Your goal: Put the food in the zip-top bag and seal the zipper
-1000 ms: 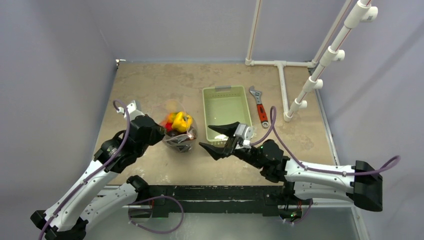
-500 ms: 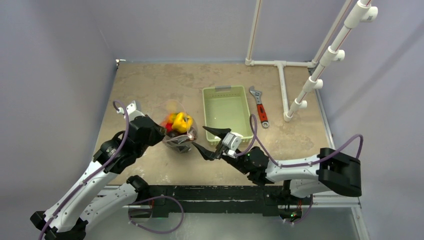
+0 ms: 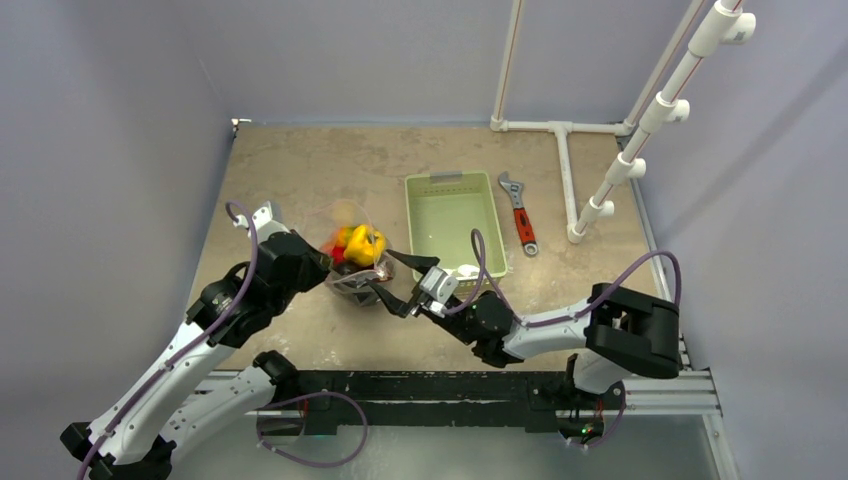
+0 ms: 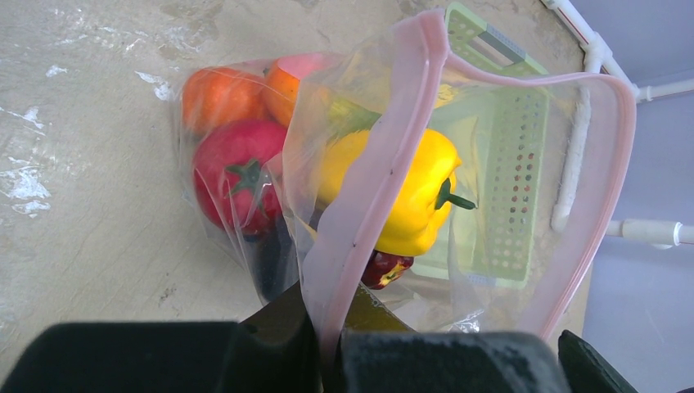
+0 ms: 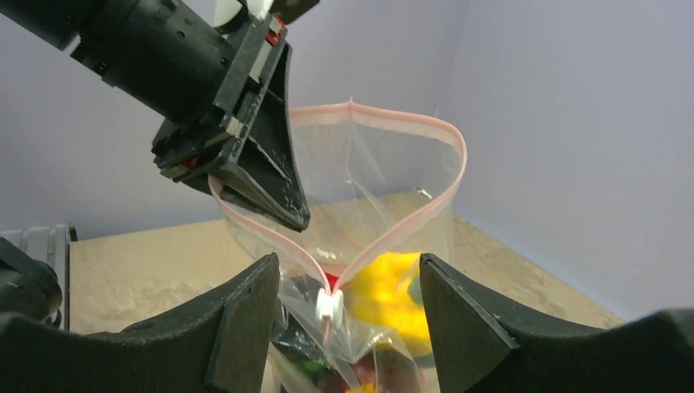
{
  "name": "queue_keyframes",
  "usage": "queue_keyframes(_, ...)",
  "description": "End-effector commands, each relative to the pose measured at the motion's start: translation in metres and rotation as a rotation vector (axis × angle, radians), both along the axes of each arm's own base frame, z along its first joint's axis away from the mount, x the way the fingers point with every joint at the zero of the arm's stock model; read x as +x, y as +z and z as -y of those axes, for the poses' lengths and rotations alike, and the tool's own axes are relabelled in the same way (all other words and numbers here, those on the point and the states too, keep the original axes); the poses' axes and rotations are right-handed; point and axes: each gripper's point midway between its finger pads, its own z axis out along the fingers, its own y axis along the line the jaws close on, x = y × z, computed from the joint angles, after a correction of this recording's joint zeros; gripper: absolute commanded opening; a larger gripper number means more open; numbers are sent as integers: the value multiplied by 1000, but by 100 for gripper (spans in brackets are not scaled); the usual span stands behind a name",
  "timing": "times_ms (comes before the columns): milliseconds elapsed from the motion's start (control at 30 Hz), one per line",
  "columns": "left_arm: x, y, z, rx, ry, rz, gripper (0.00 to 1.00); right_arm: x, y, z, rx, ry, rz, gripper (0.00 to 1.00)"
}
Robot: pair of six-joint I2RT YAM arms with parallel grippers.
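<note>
- One clear zip-top bag (image 3: 352, 262) is sitting on the counter (image 3: 290, 170), to the left of one light green basket (image 3: 452, 222).
- The food is lying inside the bag. There is one yellow pepper (image 4: 409, 192), one red tomato (image 4: 237, 176) and one orange (image 4: 214, 94).
- There is also one peach (image 4: 295, 74) touching the orange, one dark red piece (image 4: 385, 268) under the pepper, and one dark purple piece (image 4: 274, 258) under the tomato.
- That is making six pieces that can be counted through the plastic.
- One pale pink zipper (image 4: 372, 180) is running around the mouth of the bag, and the mouth is gaping open in a wide loop.
- The left fingers (image 4: 278, 327) are pressing together and pinching the zipper strip on one side, holding the mouth up.
- The right fingers (image 5: 237, 327) are standing spread apart, one on each side of the near corner of the bag.
- One small white slider (image 5: 330, 304) is sitting on the zipper there, between the two right fingers, and neither finger is touching it.
- One wrench (image 3: 518, 212) with a red handle is lying just beside the basket, on its right side.
- One frame of white pipes (image 3: 560, 130) is standing at the far right corner of the counter.
</note>
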Motion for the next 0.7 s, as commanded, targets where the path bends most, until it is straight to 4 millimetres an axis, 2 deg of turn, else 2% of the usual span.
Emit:
queue_keyframes(0,-1,6,1,-32,9,10,0,-5,32,-9,82,27,75,65)
queue_keyframes(200,-1,7,0,-31,12,12,0,-8,25,-21,58,61,86,55)
queue_keyframes(333,-1,7,0,-32,11,10,0,-8,19,-23,45,63,82,53)
queue_keyframes(500,-1,7,0,-33,10,10,0,-7,13,-24,28,57,79,46)
queue_keyframes(567,-1,8,1,-36,10,10,0,-6,11,-25,22,55,82,41)
queue_keyframes(667,-2,8,0,-37,12,9,0,-5,9,-27,6,52,84,26)
